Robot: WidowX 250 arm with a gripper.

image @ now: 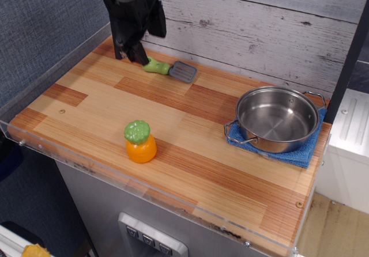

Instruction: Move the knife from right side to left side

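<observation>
The knife [170, 69] lies flat on the wooden table near the back wall, left of the middle. Its light-green handle [156, 67] points left and its grey slotted head [183, 71] points right. My black gripper [129, 53] hangs a little above the table, just left of the handle's end and not touching it. Its fingers [139, 55] stand apart and hold nothing.
An orange toy with a green top [140, 142] stands near the front left of the table [190, 153]. A steel pot [277, 118] sits on a blue cloth [300, 153] at the right. A clear guard rims the left and front edges.
</observation>
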